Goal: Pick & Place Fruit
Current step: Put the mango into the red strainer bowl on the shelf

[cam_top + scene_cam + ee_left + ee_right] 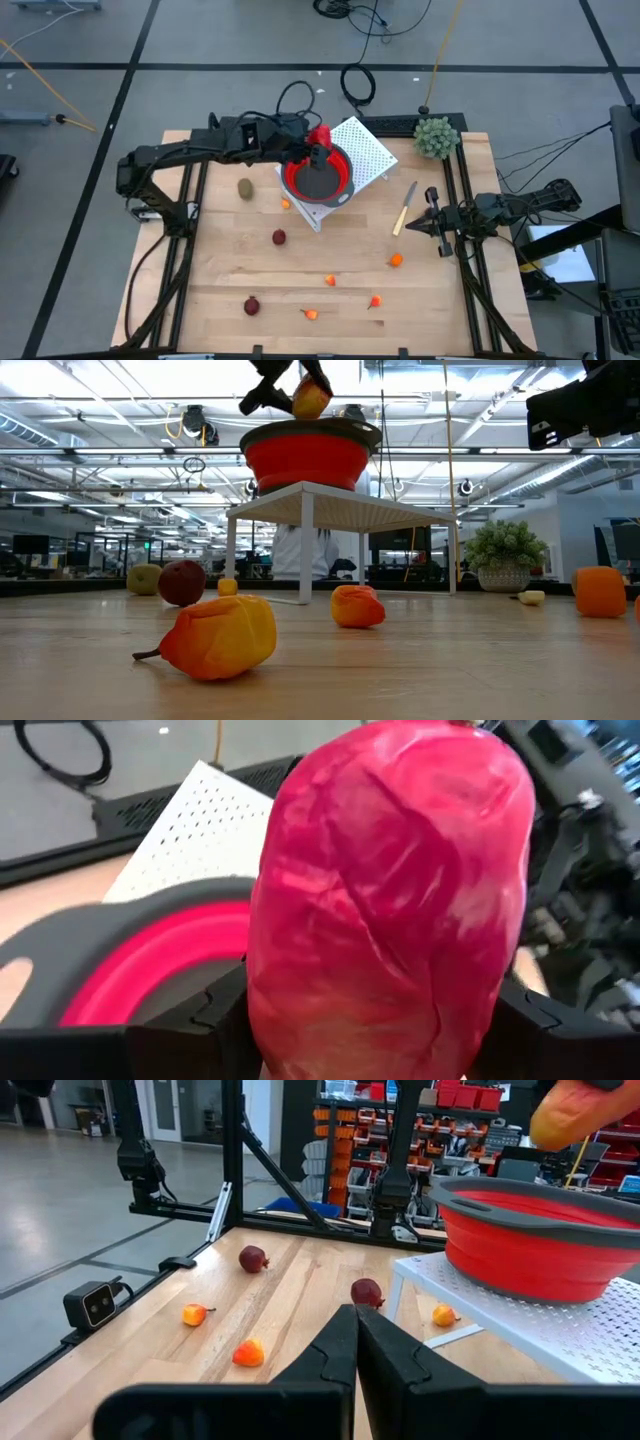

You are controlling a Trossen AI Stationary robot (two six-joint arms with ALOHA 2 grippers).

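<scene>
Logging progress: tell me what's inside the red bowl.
The red bowl shows only its dark floor; the left gripper holds the red-and-yellow fruit above it, covering part of the inside.

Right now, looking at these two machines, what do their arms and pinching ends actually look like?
Both arms are dark, nearly black, built from jointed segments with black cables trailing along them. The left tool and right tool each end in two flat, angular black fingers with stepped inner edges. No markings are legible.
</scene>
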